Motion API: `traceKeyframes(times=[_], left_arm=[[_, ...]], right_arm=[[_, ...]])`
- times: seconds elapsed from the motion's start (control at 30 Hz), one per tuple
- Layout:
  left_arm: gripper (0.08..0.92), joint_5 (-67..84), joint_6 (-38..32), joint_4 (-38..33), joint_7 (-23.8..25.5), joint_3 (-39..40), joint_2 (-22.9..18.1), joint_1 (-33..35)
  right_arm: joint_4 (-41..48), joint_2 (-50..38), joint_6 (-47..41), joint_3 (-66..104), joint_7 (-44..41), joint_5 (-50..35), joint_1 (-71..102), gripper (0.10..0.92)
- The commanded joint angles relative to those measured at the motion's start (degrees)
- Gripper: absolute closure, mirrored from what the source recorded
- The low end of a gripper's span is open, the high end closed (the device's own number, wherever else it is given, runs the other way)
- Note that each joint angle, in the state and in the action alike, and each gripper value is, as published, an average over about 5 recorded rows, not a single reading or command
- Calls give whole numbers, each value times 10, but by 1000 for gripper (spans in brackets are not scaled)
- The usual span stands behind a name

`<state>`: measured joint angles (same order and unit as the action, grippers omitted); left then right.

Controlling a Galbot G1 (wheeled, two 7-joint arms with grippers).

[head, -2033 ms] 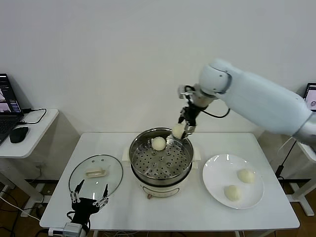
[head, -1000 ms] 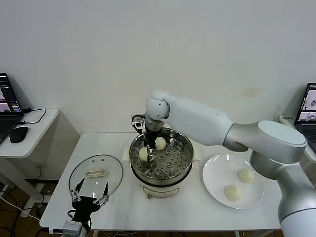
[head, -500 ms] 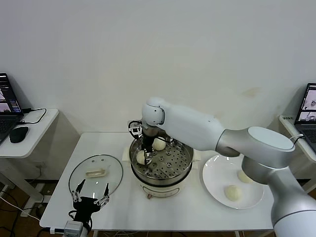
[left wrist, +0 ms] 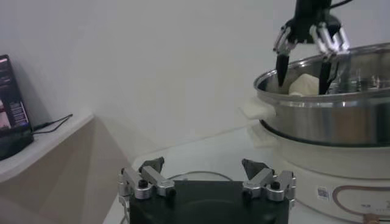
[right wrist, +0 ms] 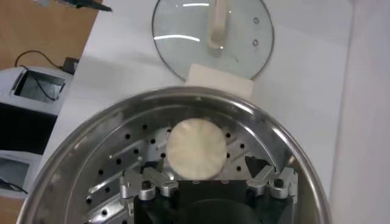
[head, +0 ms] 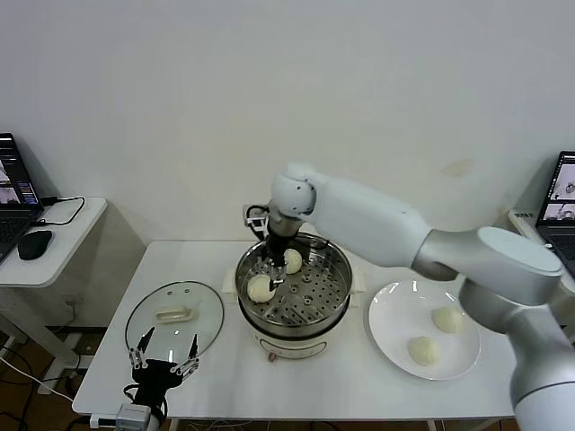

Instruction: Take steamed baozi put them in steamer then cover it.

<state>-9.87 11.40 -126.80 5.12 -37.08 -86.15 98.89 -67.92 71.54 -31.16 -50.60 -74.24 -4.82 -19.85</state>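
Right tool [head: 271, 272] is hanging wide open over my steamer [head: 293, 289], which is holding two baozi [head: 261, 287]. Two more are waiting on the plate [head: 395, 332] beside the steamer; the cover [head: 174, 314] is lying opposite.

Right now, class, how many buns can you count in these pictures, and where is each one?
4. Two lie in the steamer: one below the open right claw, one behind it. Two rest on the plate: one farther back, one nearer. None seems hidden.
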Motion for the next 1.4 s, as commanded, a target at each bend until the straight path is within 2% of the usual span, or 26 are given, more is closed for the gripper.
traceKeyframes(times=[0.03, 0.4, 0.57, 0.9, 1.4], left_arm=[[177, 0, -1, -10, 1, 1, -1, 7], [177, 5, -2, -9, 7, 1, 5, 8], [177, 6, -2, 8, 7, 0, 9, 3], [177, 3, 0, 16, 10, 6, 5, 4], [177, -1, 2, 32, 12, 7, 11, -3]], right_arm=[[-110, -175, 27, 54, -34, 4, -26, 203], [-213, -399, 97, 100, -64, 47, 16, 203], [-231, -451, 124, 127, -63, 93, 91, 203], [-213, -449, 142, 193, -48, 174, 255, 203], [-178, -412, 142, 195, -32, 195, 327, 203]])
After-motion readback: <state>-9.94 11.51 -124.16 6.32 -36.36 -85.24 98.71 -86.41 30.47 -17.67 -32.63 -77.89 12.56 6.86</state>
